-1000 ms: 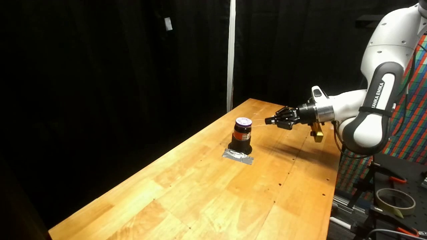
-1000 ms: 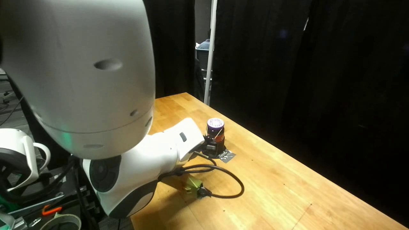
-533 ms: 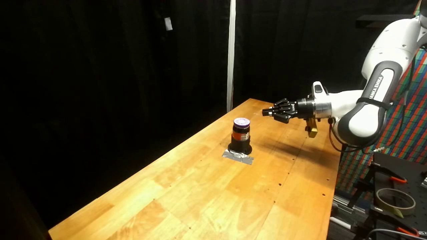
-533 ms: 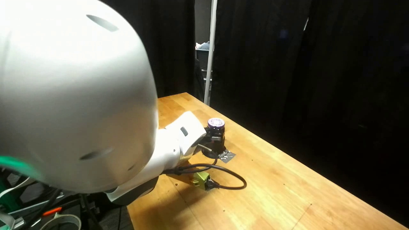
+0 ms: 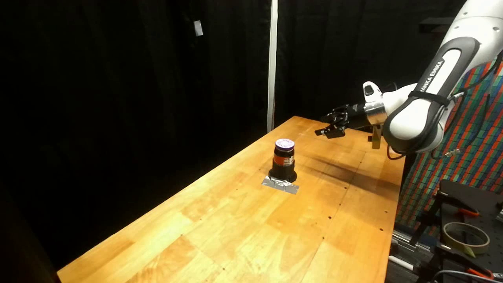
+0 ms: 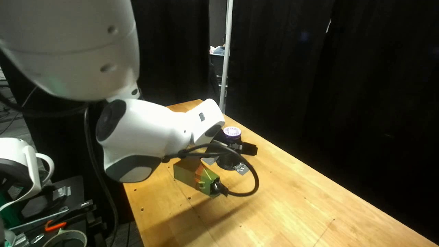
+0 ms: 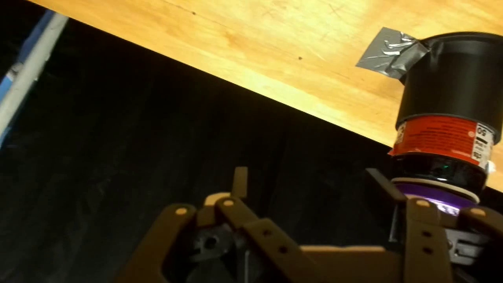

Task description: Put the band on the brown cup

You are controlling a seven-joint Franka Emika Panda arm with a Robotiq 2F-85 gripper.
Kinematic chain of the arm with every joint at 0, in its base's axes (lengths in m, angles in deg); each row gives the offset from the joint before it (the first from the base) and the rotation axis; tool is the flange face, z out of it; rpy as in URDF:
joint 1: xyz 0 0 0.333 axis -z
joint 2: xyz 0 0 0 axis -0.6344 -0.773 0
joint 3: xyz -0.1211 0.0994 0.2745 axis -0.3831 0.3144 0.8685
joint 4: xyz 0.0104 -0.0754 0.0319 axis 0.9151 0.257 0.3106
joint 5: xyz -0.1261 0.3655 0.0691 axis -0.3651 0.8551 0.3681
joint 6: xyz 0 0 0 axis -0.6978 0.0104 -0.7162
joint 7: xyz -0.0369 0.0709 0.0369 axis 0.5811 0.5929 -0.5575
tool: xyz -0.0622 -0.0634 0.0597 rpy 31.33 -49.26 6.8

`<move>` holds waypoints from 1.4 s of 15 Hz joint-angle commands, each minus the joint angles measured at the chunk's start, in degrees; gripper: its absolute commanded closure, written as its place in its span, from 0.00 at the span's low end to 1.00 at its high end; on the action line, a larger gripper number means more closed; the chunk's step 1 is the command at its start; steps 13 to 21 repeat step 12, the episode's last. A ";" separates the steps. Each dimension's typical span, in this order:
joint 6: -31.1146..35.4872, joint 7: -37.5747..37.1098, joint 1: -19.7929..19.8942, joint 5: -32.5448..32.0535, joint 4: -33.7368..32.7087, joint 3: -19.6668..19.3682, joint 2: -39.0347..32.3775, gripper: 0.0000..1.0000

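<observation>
The brown cup stands upright in a black holder, with an orange-red label around its middle and a purple-rimmed white lid on top. Close up in the wrist view, the cup appears at the right, upside down. A thin tan band lies around it just below the lid. My gripper is above the table, to the right of the cup in that exterior view. In the wrist view the gripper's fingertips stand wide apart with nothing between them. The finger on the right overlaps the lid in that picture; contact cannot be judged.
Silver tape fixes the holder's base to the wooden table. A cable loop and a green block hang from the wrist. Black curtains run along the table's far edge.
Earlier, thin strands stretched from the cup to the closed fingertips; they no longer show there. The gripper has risen and its jaws have spread apart. The lid has shifted back slightly, away from the gripper.
</observation>
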State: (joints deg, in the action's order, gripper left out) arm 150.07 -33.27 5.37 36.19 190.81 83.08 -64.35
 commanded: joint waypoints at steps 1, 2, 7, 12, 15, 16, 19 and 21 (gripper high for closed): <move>-7.65 -1.53 -10.35 16.21 1.61 -4.82 14.38 0.00; -10.78 -0.77 -13.50 21.10 1.67 -6.63 17.48 0.00; -27.83 10.61 -32.82 46.03 4.06 -22.92 31.54 0.00; -28.22 20.74 -35.74 60.19 3.70 -24.50 30.44 0.00; -28.22 20.74 -35.74 60.19 3.70 -24.50 30.44 0.00; -28.22 20.74 -35.74 60.19 3.70 -24.50 30.44 0.00; -28.22 20.74 -35.74 60.19 3.70 -24.50 30.44 0.00; -28.22 20.74 -35.74 60.19 3.70 -24.50 30.44 0.00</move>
